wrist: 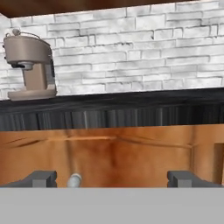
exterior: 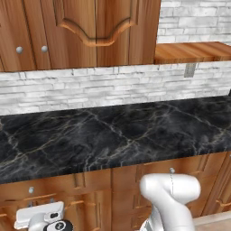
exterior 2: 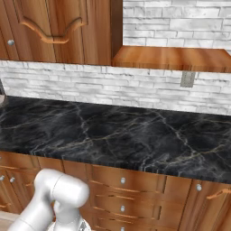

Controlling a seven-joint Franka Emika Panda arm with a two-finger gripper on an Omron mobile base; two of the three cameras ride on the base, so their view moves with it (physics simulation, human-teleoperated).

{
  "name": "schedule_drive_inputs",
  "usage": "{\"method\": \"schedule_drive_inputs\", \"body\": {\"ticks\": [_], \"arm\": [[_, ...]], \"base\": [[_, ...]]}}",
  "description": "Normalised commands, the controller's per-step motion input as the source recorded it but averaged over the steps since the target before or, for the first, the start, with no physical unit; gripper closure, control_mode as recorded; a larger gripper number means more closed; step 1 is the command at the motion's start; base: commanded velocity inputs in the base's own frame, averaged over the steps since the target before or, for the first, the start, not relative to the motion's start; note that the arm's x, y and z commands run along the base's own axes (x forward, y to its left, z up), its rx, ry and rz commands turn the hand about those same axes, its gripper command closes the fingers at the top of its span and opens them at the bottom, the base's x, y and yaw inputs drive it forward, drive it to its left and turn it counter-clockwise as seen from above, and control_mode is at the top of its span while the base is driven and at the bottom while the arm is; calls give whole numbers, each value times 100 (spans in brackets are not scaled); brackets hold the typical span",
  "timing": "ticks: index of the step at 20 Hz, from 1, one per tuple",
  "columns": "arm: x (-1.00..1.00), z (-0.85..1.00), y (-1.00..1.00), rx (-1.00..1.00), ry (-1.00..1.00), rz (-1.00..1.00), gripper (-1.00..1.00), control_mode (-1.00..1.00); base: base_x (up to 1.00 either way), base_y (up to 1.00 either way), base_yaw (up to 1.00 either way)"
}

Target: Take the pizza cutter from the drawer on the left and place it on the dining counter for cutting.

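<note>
My gripper (wrist: 113, 179) is open and empty, with its two dark fingertips (wrist: 41, 178) spread wide in front of a shut brown wooden drawer (wrist: 131, 153). The drawer's small silver knob (wrist: 74, 180) sits between the tips, close to the left one. In the left base view the white hand hangs low at the bottom left, just below the left drawer (exterior: 49, 191) and its knob (exterior: 30, 190). The pizza cutter is hidden. The dining counter is out of view.
A black marble counter (exterior: 113, 135) backed by white brick runs above the drawers. A beige coffee machine (wrist: 30, 65) stands on it to the left. Wooden wall cabinets (exterior: 90, 31) and a wooden shelf (exterior 2: 171, 58) hang overhead. More knobbed drawers (exterior 2: 122, 194) lie to the right.
</note>
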Motion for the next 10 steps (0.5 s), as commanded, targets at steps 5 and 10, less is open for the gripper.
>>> {"method": "schedule_drive_inputs", "body": {"ticks": [5, 10], "arm": [[28, -27, 40, 0, -2, 0, -100, -100], [31, -27, 33, 0, -1, 0, -100, -100]], "base": [[0, 0, 0], [0, 0, 0]]}}
